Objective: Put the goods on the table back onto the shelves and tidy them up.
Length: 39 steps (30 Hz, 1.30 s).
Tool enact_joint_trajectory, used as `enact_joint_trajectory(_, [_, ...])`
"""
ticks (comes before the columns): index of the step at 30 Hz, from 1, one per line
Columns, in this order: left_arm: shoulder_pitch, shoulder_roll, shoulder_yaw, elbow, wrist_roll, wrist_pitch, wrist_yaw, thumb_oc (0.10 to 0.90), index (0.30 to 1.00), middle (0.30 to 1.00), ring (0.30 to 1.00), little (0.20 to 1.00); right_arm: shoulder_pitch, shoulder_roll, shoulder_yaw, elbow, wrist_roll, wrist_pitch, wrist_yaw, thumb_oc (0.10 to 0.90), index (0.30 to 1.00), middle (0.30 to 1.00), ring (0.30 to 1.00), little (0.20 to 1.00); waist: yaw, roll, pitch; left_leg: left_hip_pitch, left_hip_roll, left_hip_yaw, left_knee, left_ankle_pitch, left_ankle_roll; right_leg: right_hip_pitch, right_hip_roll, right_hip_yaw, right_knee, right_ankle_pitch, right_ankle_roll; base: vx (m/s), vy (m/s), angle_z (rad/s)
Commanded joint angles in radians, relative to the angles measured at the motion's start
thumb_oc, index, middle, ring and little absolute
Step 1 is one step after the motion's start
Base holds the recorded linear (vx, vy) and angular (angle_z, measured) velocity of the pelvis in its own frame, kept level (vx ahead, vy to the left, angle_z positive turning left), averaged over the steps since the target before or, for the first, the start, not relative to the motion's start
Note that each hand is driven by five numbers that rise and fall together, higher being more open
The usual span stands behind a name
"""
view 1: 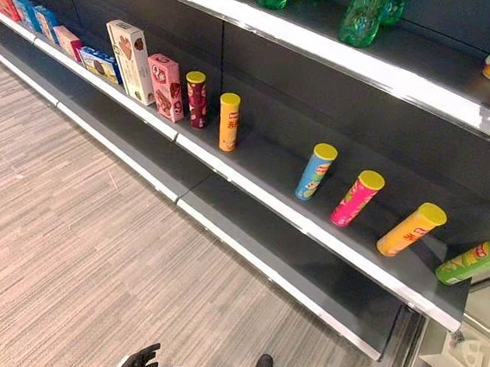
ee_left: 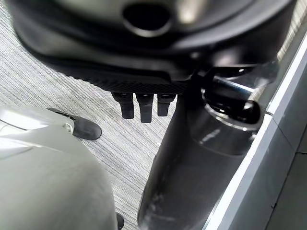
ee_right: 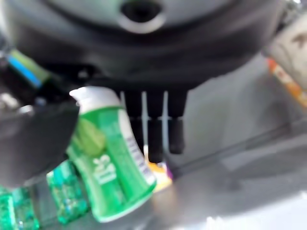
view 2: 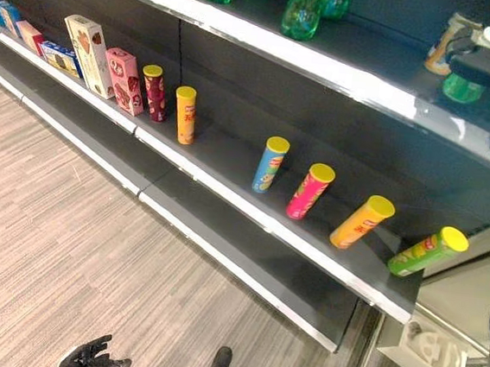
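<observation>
The right robot hand [view 2: 487,59] is raised at the upper dark shelf [view 2: 386,71], at the far right of the shelving. Its wrist view shows a green plastic bottle with a white cap [ee_right: 108,158] lying against the palm: the thumb sits on one side and the fingers [ee_right: 156,127] hang fairly straight on the other, so whether they bear on the bottle cannot be told — a firm hold is not confirmed. Just beside this robot hand, on the same shelf, stands a white-and-orange bottle [view 2: 445,42], and further left a row of green drink bottles [view 2: 303,11]. The left robot hand [view 2: 89,361] hangs low over the grey striped carpet floor [view 2: 59,218], fingers spread and relaxed, holding nothing. On the middle dark shelf [view 1: 327,235], four cylindrical snack cans with yellow lids stand upright, well apart from one another: a blue can [view 1: 316,171], a pink can [view 1: 357,198], an orange can [view 1: 411,229] and a green can [view 1: 475,259]. To their left two cans stand upright — a maroon can [view 1: 197,100] and an orange-yellow can [view 1: 228,122]. Further left stand a pink carton [view 1: 166,87], a tall cream carton [view 1: 131,61] and a row of smaller coloured boxes [view 1: 47,26].
</observation>
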Motion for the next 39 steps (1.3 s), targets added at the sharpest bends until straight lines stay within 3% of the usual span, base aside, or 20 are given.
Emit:
enact_joint_trajectory(1, [-0.012,0.070,-0.028,-0.021,-0.006,-0.057,0.011,0.800,0.900,0.900,0.900,0.900,-0.094,-0.012,-0.043,0.004,0.019,-0.032,-0.065,0.400,0.300,0.300,0.300,0.300,0.017,-0.085,-0.033,-0.003,-0.024,0.052,-0.047,0.052,-0.040,0.174,-0.015,0.041,0.021,-0.223,0.085,0.00,0.000,0.00])
enact_joint_trajectory(15, [0.001,0.065,-0.026,-0.056,-0.035,-0.061,0.017,0.800,0.900,0.900,0.900,0.900,-0.124,0.000,-0.036,0.054,0.024,-0.031,-0.083,0.400,0.300,0.300,0.300,0.300,0.034,-0.077,-0.013,-0.025,-0.030,0.039,-0.047,0.062,-0.046,0.175,-0.017,0.015,0.015,-0.224,0.085,0.00,-0.004,0.04])
enact_joint_trajectory(25, [0.006,0.066,-0.029,-0.067,-0.050,-0.063,0.022,0.800,0.900,0.900,0.900,0.900,-0.172,0.008,0.013,0.081,0.026,-0.029,-0.083,0.400,0.300,0.300,0.300,0.300,0.055,-0.088,-0.002,-0.040,-0.029,0.025,-0.047,0.065,-0.049,0.176,-0.016,-0.005,0.013,-0.225,0.084,0.00,-0.004,0.10])
enact_joint_trajectory(39, [-0.005,0.066,-0.029,-0.043,-0.041,-0.063,0.027,0.800,0.900,0.900,0.900,0.900,-0.177,0.018,0.036,0.100,-0.009,-0.018,-0.081,0.400,0.300,0.300,0.300,0.300,0.043,-0.087,-0.002,-0.030,-0.034,0.044,-0.047,0.057,-0.041,0.180,-0.021,0.013,0.012,-0.219,0.090,0.00,0.005,0.00])
